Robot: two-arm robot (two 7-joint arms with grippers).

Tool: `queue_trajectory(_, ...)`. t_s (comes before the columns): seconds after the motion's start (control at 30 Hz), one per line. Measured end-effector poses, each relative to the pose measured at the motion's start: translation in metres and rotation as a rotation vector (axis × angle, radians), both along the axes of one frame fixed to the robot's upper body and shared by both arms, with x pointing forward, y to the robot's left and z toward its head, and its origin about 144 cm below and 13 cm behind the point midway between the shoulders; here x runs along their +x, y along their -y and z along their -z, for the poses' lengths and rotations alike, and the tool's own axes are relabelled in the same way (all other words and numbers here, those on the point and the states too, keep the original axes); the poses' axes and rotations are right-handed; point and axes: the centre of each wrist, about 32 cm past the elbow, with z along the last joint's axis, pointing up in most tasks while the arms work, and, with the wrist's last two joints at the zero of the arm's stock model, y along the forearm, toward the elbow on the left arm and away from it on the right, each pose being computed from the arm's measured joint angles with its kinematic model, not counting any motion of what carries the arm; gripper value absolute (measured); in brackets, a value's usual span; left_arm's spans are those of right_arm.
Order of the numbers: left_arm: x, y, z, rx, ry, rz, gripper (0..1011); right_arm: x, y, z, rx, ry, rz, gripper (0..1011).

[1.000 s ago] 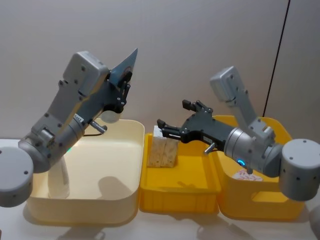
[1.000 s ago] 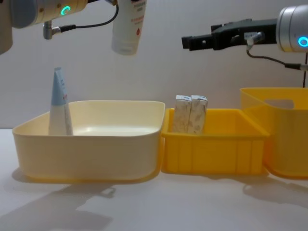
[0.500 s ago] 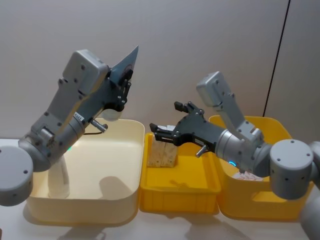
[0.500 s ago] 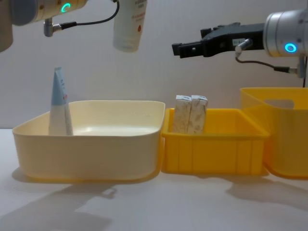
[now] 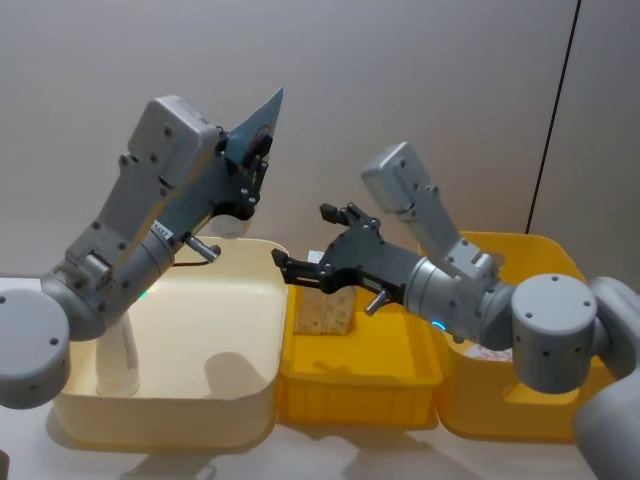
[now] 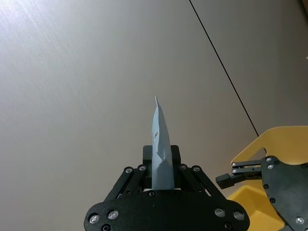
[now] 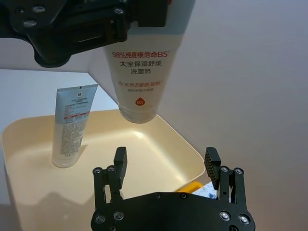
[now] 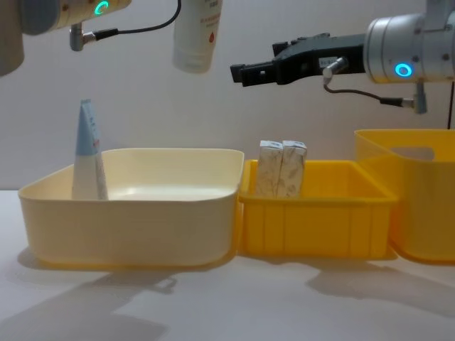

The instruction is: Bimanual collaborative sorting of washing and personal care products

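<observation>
High above the cream bin's [image 8: 135,213] right edge, the left gripper [image 6: 161,166] clamps a white squeeze tube [image 8: 197,35] near its crimped end, long axis nearly upright, cap down. The right gripper [image 8: 240,72] is to the tube's right, level with the cap and near but apart. It points at the tube with jaws wide, above the yellow tray [image 8: 313,213] holding two beige-marbled cartons [image 8: 282,167]. Another tube [image 8: 88,153] stands by the bin's left edge. Open air surrounds the hanging tube, with the cream bin below and a plain wall behind.

Left gripper [image 5: 250,172], raised at ten o'clock, clamps a squeeze tube [image 5: 256,122]. Right gripper [image 5: 302,238] points toward nine o'clock, fingers spread apart.
</observation>
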Motion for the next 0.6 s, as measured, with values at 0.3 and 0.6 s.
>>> queue_trajectory(0.3, 0.0, 0.001, 0.001, -0.004, -0.004, 0.006, 199, 0.001, -0.011, -0.001, 0.004, 0.002, -0.019, 1001)
queue_trajectory(0.6, 0.0, 0.001, 0.003, -0.007, -0.009, 0.008, 200, 0.003, -0.018, -0.001, 0.01, 0.003, -0.025, 1001)
